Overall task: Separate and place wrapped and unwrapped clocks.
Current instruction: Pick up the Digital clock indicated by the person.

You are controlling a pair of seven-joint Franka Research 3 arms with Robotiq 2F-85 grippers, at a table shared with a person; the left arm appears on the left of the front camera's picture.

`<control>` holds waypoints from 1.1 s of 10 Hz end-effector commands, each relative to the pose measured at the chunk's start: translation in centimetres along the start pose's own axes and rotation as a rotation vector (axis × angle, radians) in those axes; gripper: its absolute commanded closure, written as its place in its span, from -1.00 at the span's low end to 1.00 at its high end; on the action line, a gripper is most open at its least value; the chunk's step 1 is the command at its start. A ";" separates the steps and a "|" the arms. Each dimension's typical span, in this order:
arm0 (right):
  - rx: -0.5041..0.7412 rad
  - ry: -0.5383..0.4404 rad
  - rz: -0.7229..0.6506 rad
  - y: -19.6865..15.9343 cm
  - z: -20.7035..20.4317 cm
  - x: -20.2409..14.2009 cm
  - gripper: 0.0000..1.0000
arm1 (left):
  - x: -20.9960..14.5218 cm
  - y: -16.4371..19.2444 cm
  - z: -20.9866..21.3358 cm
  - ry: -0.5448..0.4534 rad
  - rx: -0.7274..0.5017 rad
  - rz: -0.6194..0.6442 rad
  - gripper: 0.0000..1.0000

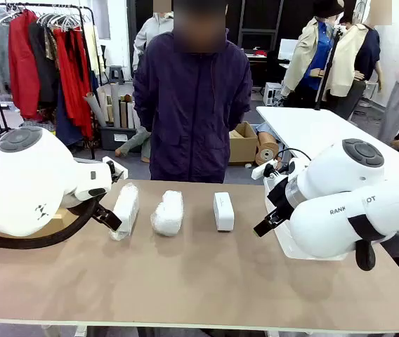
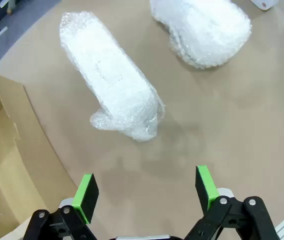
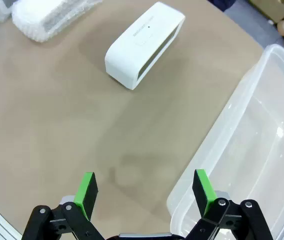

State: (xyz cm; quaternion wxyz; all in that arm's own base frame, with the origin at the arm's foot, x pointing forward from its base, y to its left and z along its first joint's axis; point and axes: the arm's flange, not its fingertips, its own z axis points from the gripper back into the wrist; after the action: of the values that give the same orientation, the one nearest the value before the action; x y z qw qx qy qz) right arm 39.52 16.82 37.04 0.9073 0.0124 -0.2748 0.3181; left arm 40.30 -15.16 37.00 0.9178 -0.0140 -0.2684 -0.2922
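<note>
— Three clocks are seen laid in a row on the brown table [image 1: 199,288], toward its far edge. How are they told apart?

— Two are wrapped in whitish bubble wrap. The left bundle [image 2: 111,80] is long and set at a slant. The middle bundle [image 2: 202,30] is lumpier and is laid near it, though the two are not touching. The third, the bare white clock [image 3: 144,45], is placed to the right of the middle bundle and apart from it, with its length turned toward the far side.

— What is noted of the left gripper [image 2: 146,192]?

— Its jaws are spread wide, and nothing is held between the green pads [image 2: 87,192]. It is hung over bare table just short of the near end of the left bundle, and no contact is made. A brown cardboard box [image 2: 4,165] is seen beside it, at the table's left side.

— And of the right gripper [image 3: 144,192]?

— It is likewise spread wide and empty. It is held above bare table, with the bare white clock farther ahead and well clear of it. A clear plastic tub [image 3: 252,150] is set at the table's right side, and its near corner is found close by one finger.

— Is anyone found at the table?

— A person [image 1: 192,105] in a dark jacket is stood at the far side, behind the row. The hands are hidden from view.
</note>
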 end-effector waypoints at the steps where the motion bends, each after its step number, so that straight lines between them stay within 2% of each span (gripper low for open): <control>1: 0.000 0.000 0.000 0.0 0.0 0.0 -1.00 | 0.0 0.0 0.0 0.000 0.000 0.000 -1.00; 11: 0.000 0.000 0.000 0.0 0.0 0.0 -1.00 | 0.0 0.0 0.0 0.000 0.000 0.000 -1.00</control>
State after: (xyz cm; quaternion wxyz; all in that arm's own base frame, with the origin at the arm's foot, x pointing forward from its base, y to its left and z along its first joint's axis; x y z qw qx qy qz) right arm 39.52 16.82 37.04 0.9072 0.0122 -0.2748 0.3184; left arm 40.30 -15.17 37.00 0.9178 -0.0140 -0.2684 -0.2922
